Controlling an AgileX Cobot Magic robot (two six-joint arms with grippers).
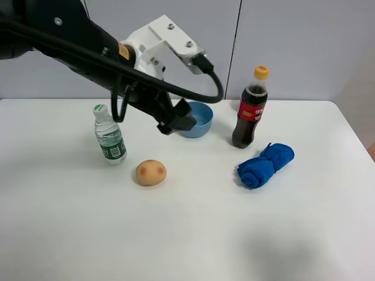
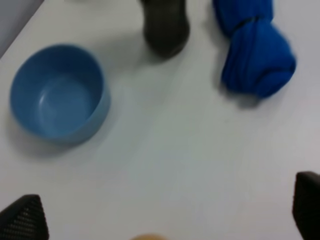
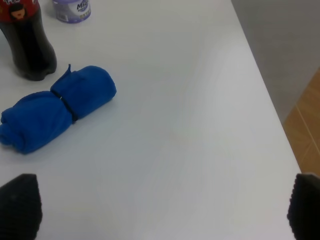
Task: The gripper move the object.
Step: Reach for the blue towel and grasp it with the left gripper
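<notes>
Evidently the left gripper is the working one: it hangs above the table, in front of the bowl, fingers spread wide, nothing held. Target unnamed; the potato lies on the table nearer and slightly left of that gripper, right of the water bottle. Potato nearly round, long axis roughly left-right. Right gripper also wide and empty, over the right end by the towel, farther off. Cola has a red label, water bottle a green one; neither legible. Purple tub lettering too cropped to read.
</notes>
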